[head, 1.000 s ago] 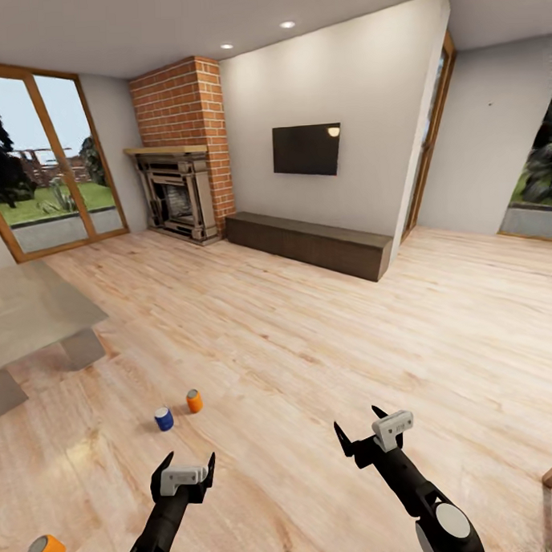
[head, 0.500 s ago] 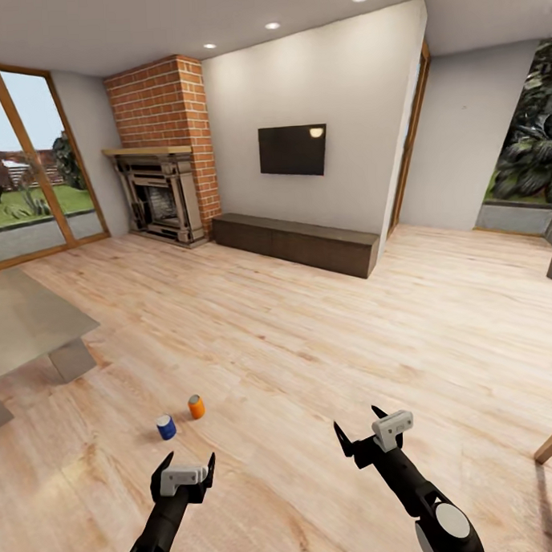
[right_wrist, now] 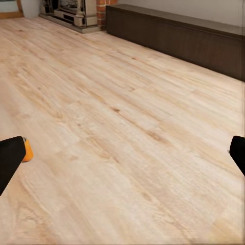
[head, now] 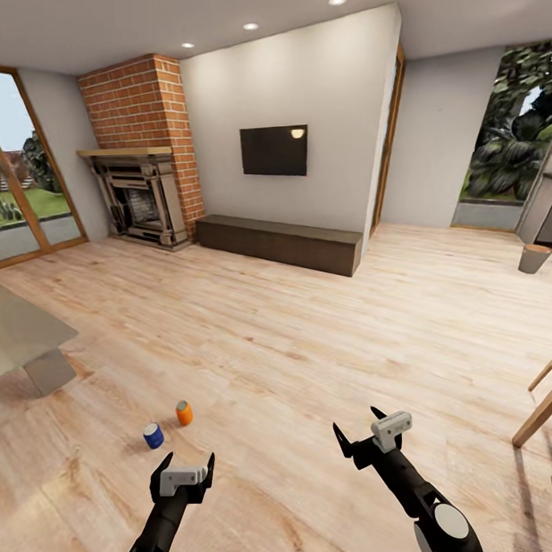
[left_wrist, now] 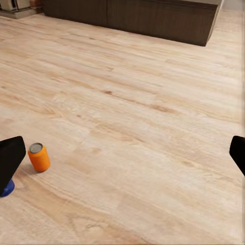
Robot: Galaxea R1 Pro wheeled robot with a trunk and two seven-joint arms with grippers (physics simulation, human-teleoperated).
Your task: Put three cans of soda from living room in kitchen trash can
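Cans slide left as the view swings right

Camera rotation explains the change: across the last second the fireplace, the wall television and the dark low cabinet have all drifted left in the head view, so the robot is turning right, not the furniture moving. The second orange can, seen at the lower left corner a second ago, has passed out of frame. The blue can and the orange can stand upright on the wooden floor, close together, just ahead of the left hand. The left wrist view shows the orange can near one fingertip. A small grey bin, probably the trash can, has come into sight far right, well apart from the cans.

Both the left hand and the right hand are spread wide and carry nothing. Turning away empty-handed suggests no can is collected yet; all three still need fetching.
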